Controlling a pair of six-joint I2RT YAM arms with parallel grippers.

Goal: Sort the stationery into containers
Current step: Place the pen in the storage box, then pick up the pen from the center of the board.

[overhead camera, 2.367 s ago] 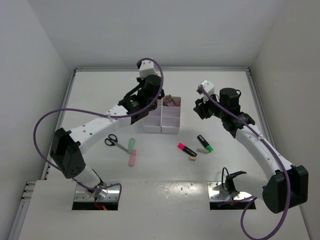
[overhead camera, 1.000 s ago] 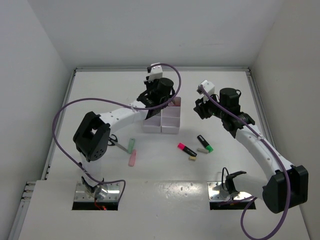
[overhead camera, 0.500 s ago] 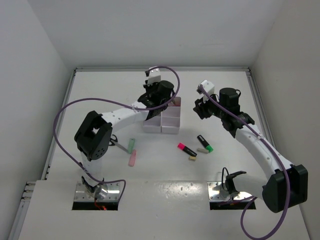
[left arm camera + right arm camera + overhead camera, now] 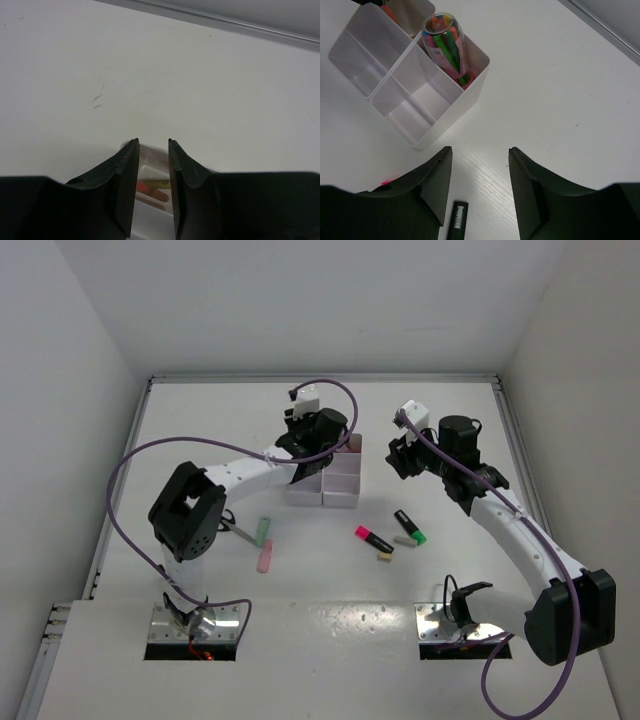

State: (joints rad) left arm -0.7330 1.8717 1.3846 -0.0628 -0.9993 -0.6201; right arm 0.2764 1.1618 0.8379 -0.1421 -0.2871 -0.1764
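Note:
The white six-compartment tray [image 4: 322, 500] stands mid-table. My left gripper [image 4: 322, 443] hovers over its far-left compartment, jaws slightly open with nothing between them [image 4: 153, 142]; a red item [image 4: 146, 186] and a yellow pencil [image 4: 159, 184] lie in the compartment below. My right gripper [image 4: 400, 462] hangs open and empty to the right of the tray [image 4: 455, 115], above a black highlighter [image 4: 457, 220]. A clear cup of coloured pens [image 4: 445, 45] fills one corner compartment. On the table lie a pink highlighter [image 4: 373, 538], a black-green highlighter [image 4: 408, 526], a beige eraser [image 4: 384, 557], green [image 4: 262, 530] and pink [image 4: 265, 557] sticks.
Black-handled scissors [image 4: 228, 525] lie partly under the left arm's forearm. White walls close the table on the left, the right and the back. Purple cables loop from both arms.
The left gripper's jaws have parted over the tray's far-left compartment, and its wrist has come down. The right gripper's jaws have widened a little; that arm has stayed put.

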